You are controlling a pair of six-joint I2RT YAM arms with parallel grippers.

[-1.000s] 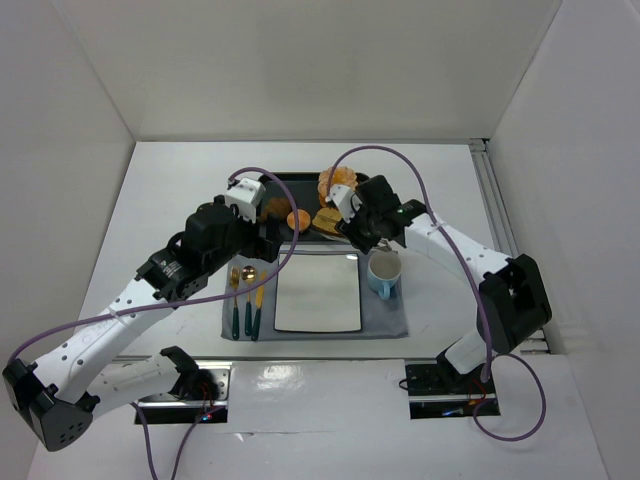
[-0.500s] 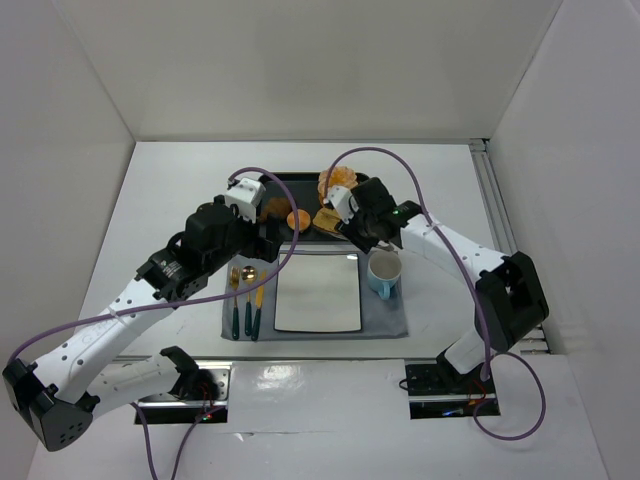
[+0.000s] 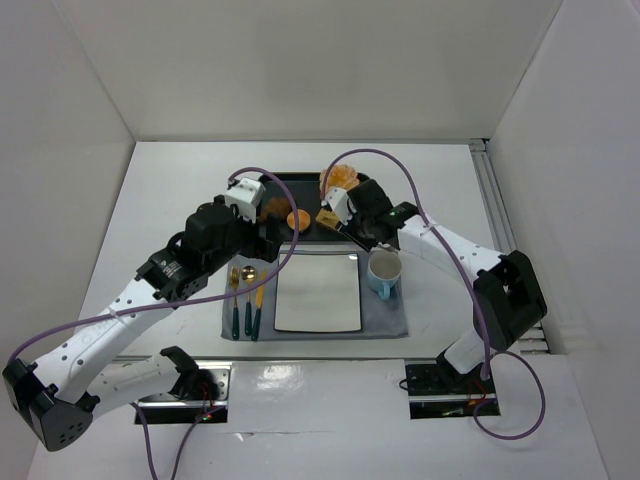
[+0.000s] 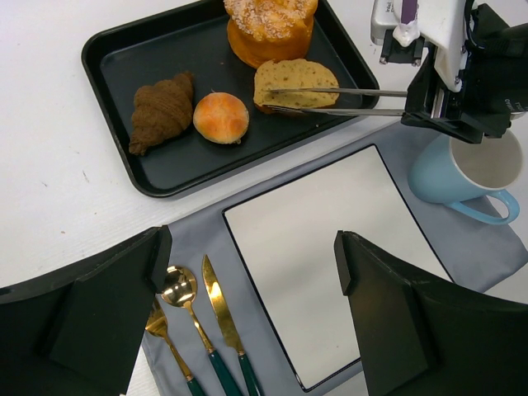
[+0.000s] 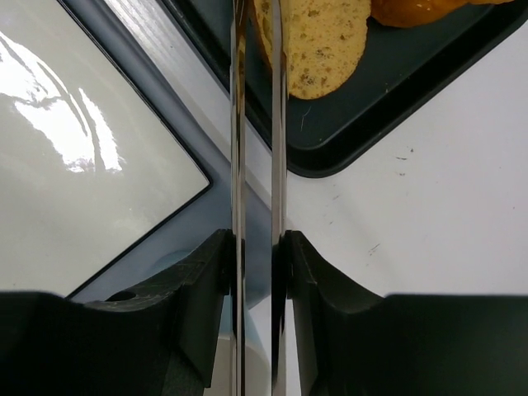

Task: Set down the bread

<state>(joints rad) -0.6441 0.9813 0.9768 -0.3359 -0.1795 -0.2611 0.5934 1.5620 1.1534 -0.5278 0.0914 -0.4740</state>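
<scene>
The bread [image 4: 295, 81], a flat golden-tan slice, lies in the black tray [image 4: 124, 58] next to a tall orange cake. It also shows in the right wrist view [image 5: 322, 41] and the top view [image 3: 327, 216]. My right gripper [image 5: 254, 247] is shut on metal tongs [image 5: 238, 124]. The tong blades [image 4: 346, 91] reach over the tray and straddle the near edge of the slice. I cannot tell if they pinch it. My left gripper [image 4: 247, 256] is open and empty above the white plate [image 4: 322, 272].
The tray also holds a brown croissant [image 4: 161, 111], a round bun [image 4: 220, 117] and the tall orange cake [image 4: 272, 25]. The plate lies on a grey mat [image 4: 198, 235] with a gold spoon, fork and knife [image 4: 216, 305] at its left and a blue cup [image 4: 483, 177] at its right.
My right arm has moved a little away and left, carrying the tongs further over the tray onto the bread. The left arm has not moved.
</scene>
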